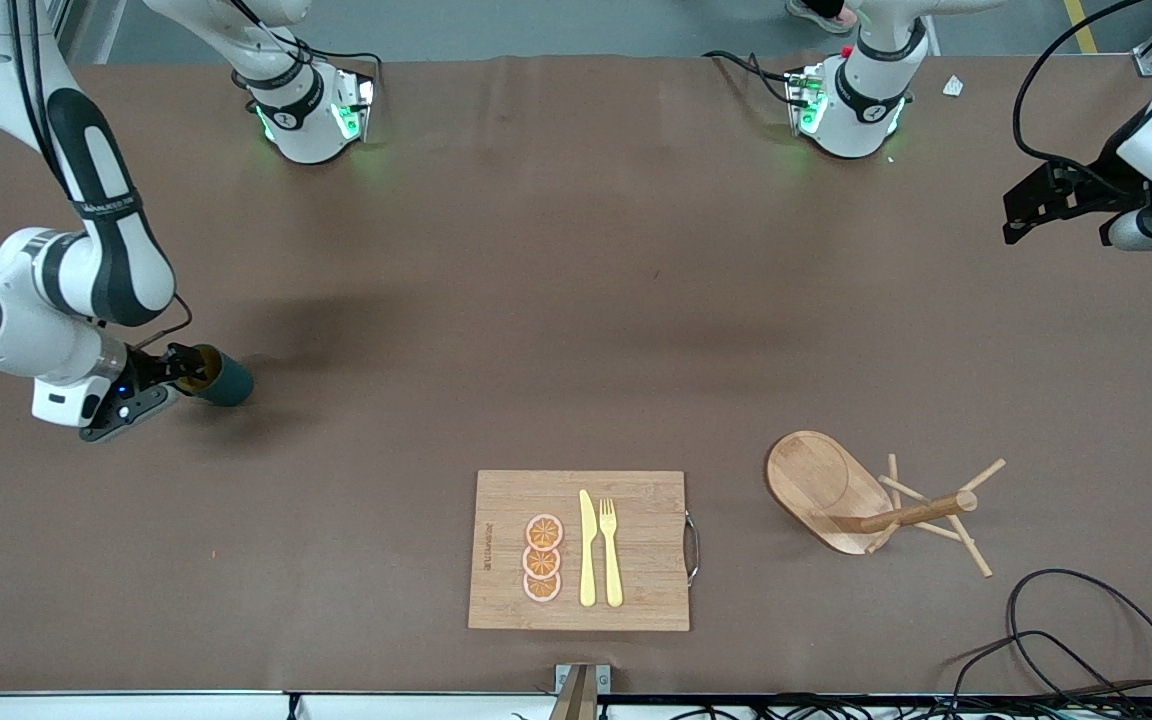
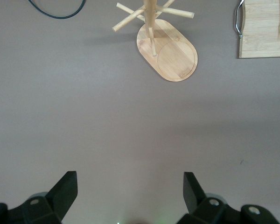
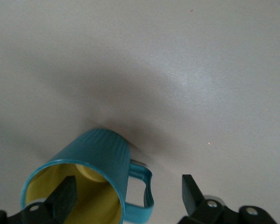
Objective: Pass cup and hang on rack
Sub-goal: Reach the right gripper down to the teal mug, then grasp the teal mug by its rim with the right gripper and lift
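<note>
Your right claw [image 1: 181, 375] is low over the counter [image 1: 536, 330] at the right arm's end, and its fingers are spread wide around the rim of the small cylindrical cup [image 1: 219, 378], dark teal-green outside and mustard-yellow inside. In the right wrist view, one finger [image 3: 65, 196] sits inside the cup's [image 3: 91, 179] mouth and the other [image 3: 191, 191] stands clear outside, with the little loop handle [image 3: 144, 191] and the cup wall between them. The fingers are not pressed on the wall yet. The cup's outside is finely ribbed, and it stands upright, mouth up toward the claw.

Your left claw [image 1: 1056, 212] waits up in the air over the left arm's end of the counter, fingers spread wide with nothing between them. Out ahead of it in the left wrist view stands the light wooden rack [image 2: 165, 44]: an oval bamboo base, a round post and thin angled pegs. In the front view the rack [image 1: 861, 495] is well apart from the cup.

Beside the rack lies a rectangular bamboo cutting board [image 1: 636, 600] with a metal handle, carrying three orange slices [image 1: 542, 558], a yellow knife [image 1: 587, 548] and a yellow fork [image 1: 611, 552]. There is writing on the board's edge, too small to read.
</note>
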You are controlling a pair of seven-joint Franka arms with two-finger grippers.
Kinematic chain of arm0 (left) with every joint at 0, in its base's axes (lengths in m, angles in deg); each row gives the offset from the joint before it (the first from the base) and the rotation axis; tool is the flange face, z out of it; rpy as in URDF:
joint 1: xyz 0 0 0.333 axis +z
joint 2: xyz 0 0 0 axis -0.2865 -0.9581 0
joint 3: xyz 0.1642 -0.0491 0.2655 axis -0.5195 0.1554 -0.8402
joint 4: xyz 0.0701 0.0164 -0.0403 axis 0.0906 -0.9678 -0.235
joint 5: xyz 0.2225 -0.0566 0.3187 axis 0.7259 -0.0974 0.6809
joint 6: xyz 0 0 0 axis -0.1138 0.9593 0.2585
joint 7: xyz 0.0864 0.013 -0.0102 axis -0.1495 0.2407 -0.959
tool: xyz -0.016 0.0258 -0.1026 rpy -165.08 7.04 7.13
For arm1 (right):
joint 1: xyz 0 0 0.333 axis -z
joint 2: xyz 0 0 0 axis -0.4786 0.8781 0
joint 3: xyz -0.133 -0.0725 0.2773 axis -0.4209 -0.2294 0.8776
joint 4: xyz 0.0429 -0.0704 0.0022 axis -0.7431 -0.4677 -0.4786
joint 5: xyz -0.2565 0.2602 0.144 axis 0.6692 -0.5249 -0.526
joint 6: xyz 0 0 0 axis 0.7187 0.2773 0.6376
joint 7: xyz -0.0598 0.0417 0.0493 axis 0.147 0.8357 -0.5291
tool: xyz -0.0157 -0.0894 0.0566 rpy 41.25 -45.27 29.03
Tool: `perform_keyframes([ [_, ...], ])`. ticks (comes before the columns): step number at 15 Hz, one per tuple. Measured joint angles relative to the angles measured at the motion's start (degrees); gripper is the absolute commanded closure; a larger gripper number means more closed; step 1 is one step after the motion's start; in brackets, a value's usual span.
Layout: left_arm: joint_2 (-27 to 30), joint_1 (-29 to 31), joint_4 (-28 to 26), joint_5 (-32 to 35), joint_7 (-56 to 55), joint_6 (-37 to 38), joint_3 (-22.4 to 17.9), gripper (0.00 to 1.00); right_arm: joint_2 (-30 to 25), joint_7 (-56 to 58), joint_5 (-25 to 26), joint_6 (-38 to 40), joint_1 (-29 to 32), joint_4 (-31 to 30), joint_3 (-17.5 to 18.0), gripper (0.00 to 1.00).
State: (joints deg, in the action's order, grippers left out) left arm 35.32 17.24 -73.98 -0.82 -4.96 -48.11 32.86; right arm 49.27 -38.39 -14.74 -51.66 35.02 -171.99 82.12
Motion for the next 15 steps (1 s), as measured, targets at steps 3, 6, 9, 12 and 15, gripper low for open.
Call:
perform_keyframes([
  [3, -0.19, 0.00, 0.00, 0.00, 0.00, -0.11, 0.00, 0.00, -0.02, 0.31, 0.00, -2.42, -0.06, -2.17, 0.35, 0.74],
  [6, -0.50, 0.00, 0.00, 0.00, 0.00, -0.15, 0.00, 0.00, -0.28, 0.99, 0.00, -2.40, -0.19, -2.17, 0.52, 0.96],
  [9, -0.89, 0.00, 0.00, 0.00, 0.00, -0.40, 0.00, 0.00, -0.66, 1.27, 0.00, -2.33, -0.20, -2.16, 0.58, 1.00],
  [12, -1.00, 0.00, 0.03, 0.00, -0.01, -0.57, 0.00, 0.00, -1.78, 1.20, 0.00, -0.26, -0.69, -1.73, 1.21, 1.00],
  [15, -1.00, 0.00, 0.08, 0.00, -0.01, -0.61, 0.00, 0.00, -5.26, -5.52, -0.55, 5.30, -4.27, -0.72, 1.52, 1.00],
])
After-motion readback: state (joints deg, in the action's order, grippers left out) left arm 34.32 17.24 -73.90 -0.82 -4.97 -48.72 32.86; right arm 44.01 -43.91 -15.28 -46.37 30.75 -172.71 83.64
